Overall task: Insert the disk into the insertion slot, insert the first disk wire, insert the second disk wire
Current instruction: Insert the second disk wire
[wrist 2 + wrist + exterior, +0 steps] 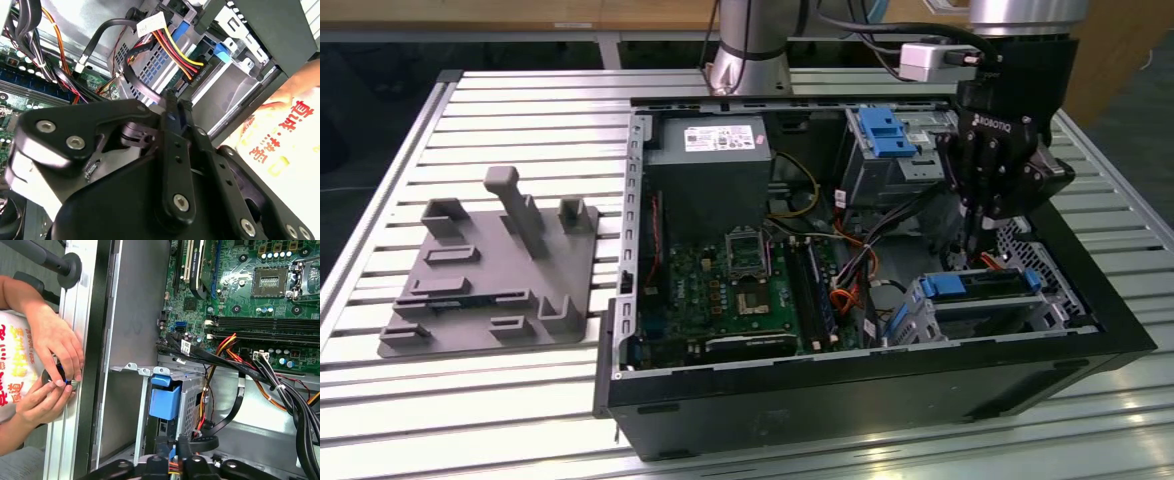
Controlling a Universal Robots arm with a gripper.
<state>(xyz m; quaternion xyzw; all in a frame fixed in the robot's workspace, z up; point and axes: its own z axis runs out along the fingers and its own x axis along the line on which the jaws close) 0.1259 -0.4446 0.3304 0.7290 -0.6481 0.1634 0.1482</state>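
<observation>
Surface: we see a slatted aluminium table (480, 400) under an open black computer case (854, 400).
Disk: blue-framed silver hard drive (981, 288), seated in low perforated silver cage (923, 318), near right.
Jaws: black gripper (974, 250) clenched, just beyond the drive's far end.

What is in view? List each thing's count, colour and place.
Slatted metal table: one, silver, under everything.
Open metal computer case: one, black, on table.
Flat plastic fixture plate: one, grey, exterior view's left of case.
Circuit-covered motherboard: one, green, inside case.
Low sheet-metal insertion slot: one, silver, inside case.
Flat rectangular disk in plastic caddy: one, silver and blue, in slot.
Metal end effector: one, black, above disk.
Person's hands: two, outside case.
</observation>
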